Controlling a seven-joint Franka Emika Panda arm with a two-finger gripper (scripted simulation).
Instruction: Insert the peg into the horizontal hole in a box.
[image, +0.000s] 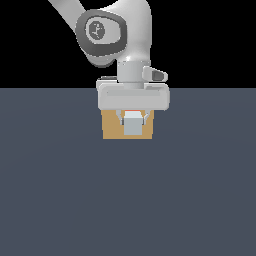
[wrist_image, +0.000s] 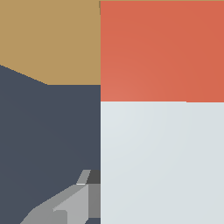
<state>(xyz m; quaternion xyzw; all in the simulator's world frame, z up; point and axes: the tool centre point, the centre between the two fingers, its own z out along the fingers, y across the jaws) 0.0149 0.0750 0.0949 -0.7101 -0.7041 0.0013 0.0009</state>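
Observation:
The peg (image: 133, 123) points end-on at the exterior camera, showing its pale grey end face with a sliver of red-orange above it. My gripper (image: 133, 119) is shut on the peg, one finger on each side. Directly behind stands the tan box (image: 111, 127), its face mostly covered by my hand and the peg. The hole is hidden behind the peg. In the wrist view the peg (wrist_image: 162, 131) fills much of the picture, its red-orange part towards the box (wrist_image: 50, 41) and its pale part nearer the camera. One grey finger (wrist_image: 70, 205) shows beside it.
The box stands on a flat dark blue-grey floor (image: 128, 200). My arm's white links (image: 115, 30) rise above the box against a black background.

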